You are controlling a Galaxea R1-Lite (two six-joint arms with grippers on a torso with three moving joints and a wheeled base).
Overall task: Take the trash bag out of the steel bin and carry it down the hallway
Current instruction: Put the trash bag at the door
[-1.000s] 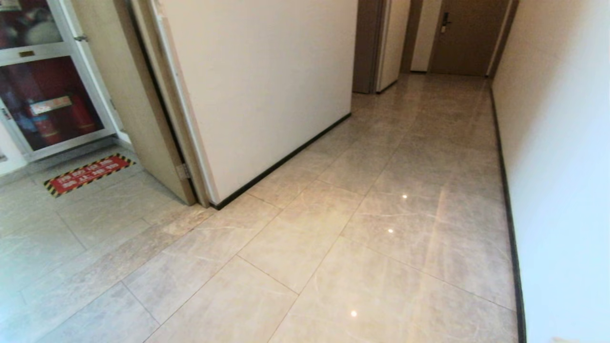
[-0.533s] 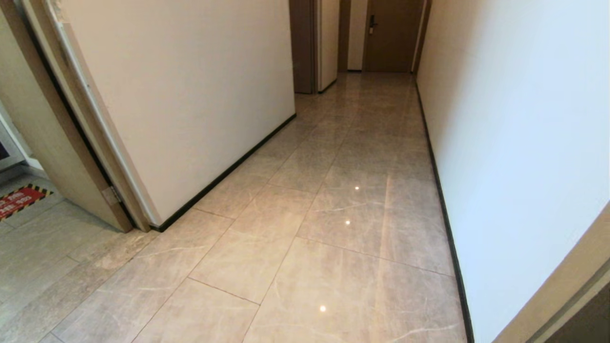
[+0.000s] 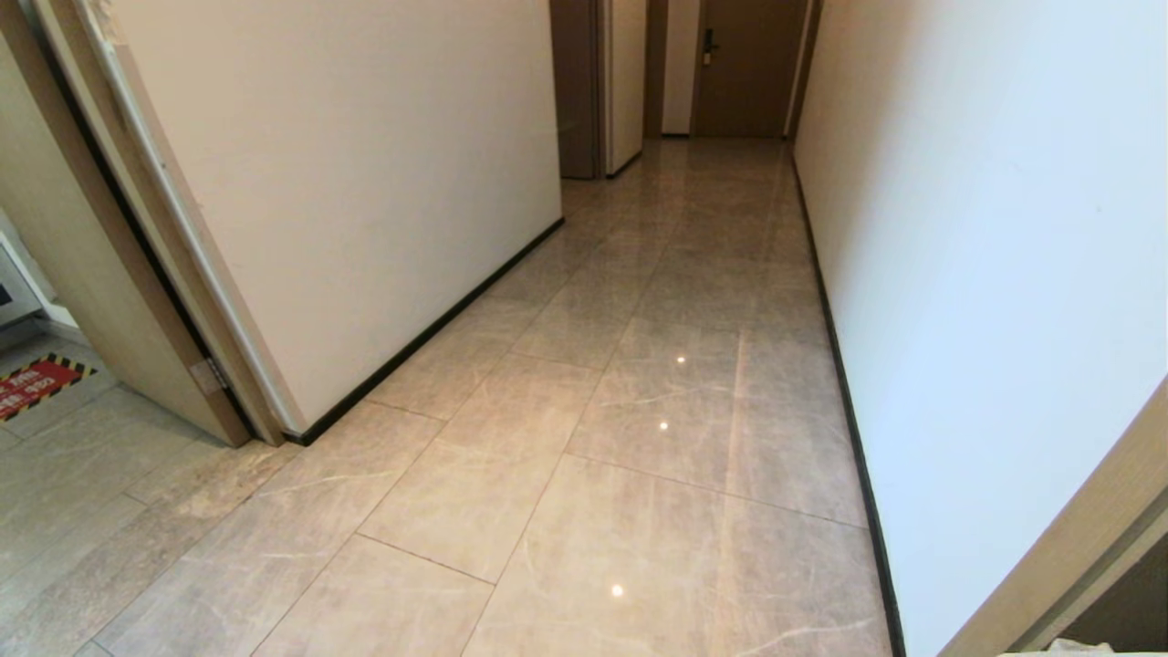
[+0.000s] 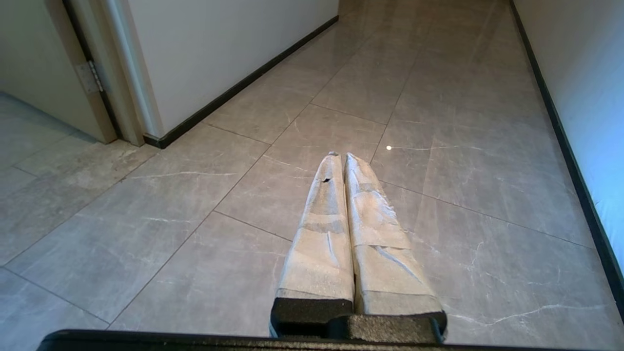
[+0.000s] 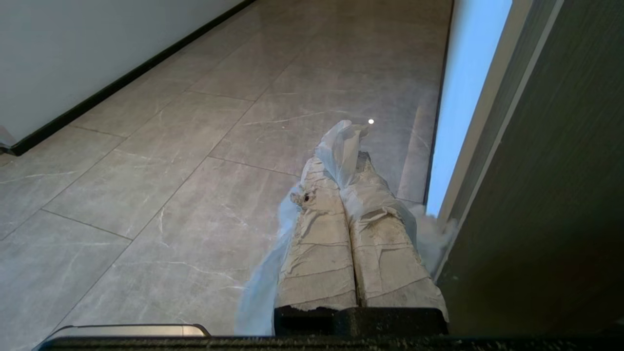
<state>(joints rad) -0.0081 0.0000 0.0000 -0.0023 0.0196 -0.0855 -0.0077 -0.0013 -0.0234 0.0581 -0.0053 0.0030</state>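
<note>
The hallway (image 3: pixel 693 301) runs ahead in the head view, with glossy beige tiles, off-white walls and black baseboards. Neither arm shows in that view. In the right wrist view my right gripper (image 5: pixel 341 163) is shut on the trash bag (image 5: pixel 341 144). Thin white plastic sticks out past the taped fingertips and hangs down on both sides of the fingers. In the left wrist view my left gripper (image 4: pixel 340 156) is shut with nothing in it, its taped fingers (image 4: pixel 321 234) pressed together above the tiles. The steel bin is out of view.
A wall corner with a black baseboard (image 3: pixel 301 436) and a wooden door frame (image 3: pixel 137 301) stand at the left. A red and yellow floor sign (image 3: pixel 36 383) lies beyond it. Brown doors (image 3: pixel 744 68) close the far end. A dark door (image 5: pixel 551 204) is close beside my right gripper.
The whole head view swung to the right during the first half second, bringing a door frame into the lower right corner. Since then it has hardly shifted.
</note>
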